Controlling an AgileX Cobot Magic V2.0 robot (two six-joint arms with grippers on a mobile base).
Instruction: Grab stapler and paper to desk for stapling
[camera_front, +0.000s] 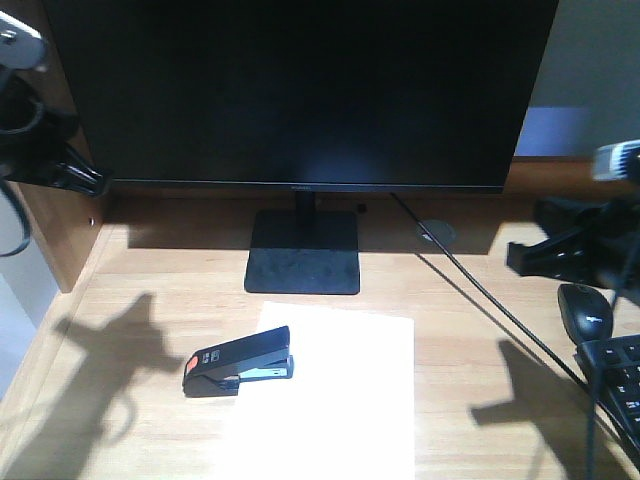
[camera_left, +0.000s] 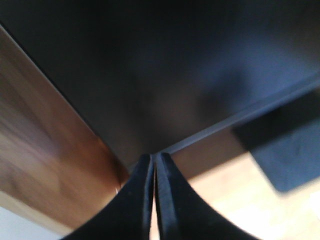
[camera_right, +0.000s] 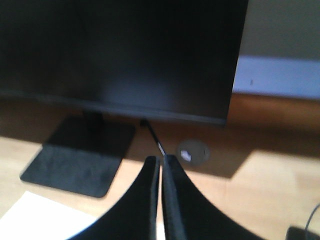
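Stapler (camera_front: 238, 362) lies across the paper's (camera_front: 330, 400) left edge on the worktop (camera_front: 120, 330), before the monitor base (camera_front: 303, 253). My left tool (camera_left: 154, 165) and right tool (camera_right: 161, 165) are pinched empty, raised. A careless descent could skid the sheet or snag the cable (camera_front: 480, 300).

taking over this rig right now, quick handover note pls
Left tool: shut, empty, raised at the desk's left, near the monitor's corner.
Right tool: shut, empty, raised at the right, above the mouse and keyboard.
Paper: flat on the desk in front of the monitor base.
Stapler: on the paper's left edge, partly overhanging onto the desk.
Done: both items are on the desk.
Left: the stapling, if wanted; I cannot tell whether the sheet sits inside the stapler.
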